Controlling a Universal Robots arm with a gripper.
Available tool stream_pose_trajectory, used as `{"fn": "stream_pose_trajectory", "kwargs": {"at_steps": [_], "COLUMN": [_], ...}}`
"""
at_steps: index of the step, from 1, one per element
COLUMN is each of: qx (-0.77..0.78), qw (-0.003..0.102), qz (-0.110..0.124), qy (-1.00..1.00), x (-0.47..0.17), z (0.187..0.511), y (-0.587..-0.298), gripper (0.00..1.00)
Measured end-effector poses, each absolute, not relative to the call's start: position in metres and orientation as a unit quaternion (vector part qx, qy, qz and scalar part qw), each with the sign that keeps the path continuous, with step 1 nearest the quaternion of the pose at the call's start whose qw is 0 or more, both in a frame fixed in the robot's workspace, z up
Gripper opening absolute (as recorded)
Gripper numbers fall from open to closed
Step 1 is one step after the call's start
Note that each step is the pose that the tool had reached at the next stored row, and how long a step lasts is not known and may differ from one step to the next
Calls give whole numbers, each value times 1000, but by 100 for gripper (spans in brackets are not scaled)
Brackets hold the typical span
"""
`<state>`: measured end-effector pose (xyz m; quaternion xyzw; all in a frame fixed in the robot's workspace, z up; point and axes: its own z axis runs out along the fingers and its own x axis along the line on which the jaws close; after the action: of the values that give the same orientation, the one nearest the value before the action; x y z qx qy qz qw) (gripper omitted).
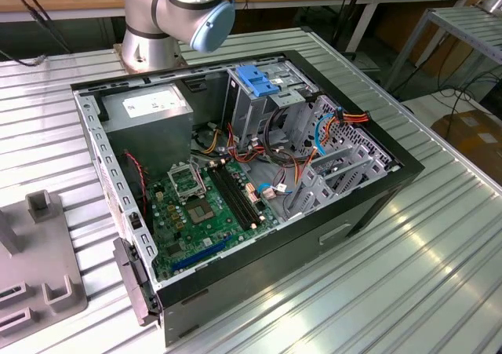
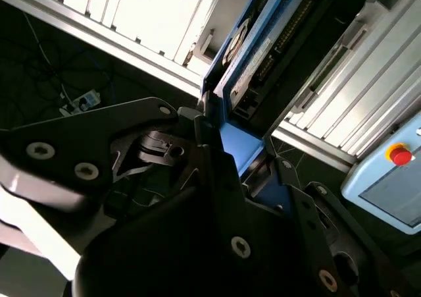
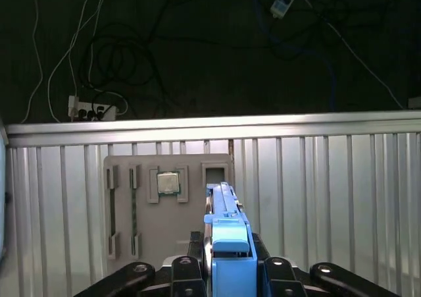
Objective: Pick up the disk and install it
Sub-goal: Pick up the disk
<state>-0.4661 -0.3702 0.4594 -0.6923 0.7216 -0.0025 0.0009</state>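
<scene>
one blue-framed disk (image 3: 225, 211), held by one gripper (image 3: 228, 261)

Blue-framed disk (image 2: 263, 53) in gripper (image 2: 240, 147)

**user1:** where's the disk (image 2: 276, 53) sitting?

**user2:** clamped in the end effector (image 3: 227, 270), standing on edge. Dark flat body with the circuit-board side showing, sticking straight out past the tip. Bright blue bracket (image 3: 230, 241) runs along its edge, with the end tab right at the grip.

the disk (image 3: 228, 231) sits partly hidden inside the gripper (image 3: 227, 252)
</scene>
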Motion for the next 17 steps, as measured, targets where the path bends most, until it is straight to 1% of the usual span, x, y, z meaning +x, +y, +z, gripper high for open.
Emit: {"fn": "stream_pose_trajectory", "kwargs": {"at_steps": [6,8,17], "qx": [-692,-692,-692], "qw": [1,1,1], "qz": [-2,-2,-2], "qy": [722,722,722], "x": [-466,-466,-464], "z": [502,509,510], "y": [-370,-370,-370], "gripper": [37,37,37]}}
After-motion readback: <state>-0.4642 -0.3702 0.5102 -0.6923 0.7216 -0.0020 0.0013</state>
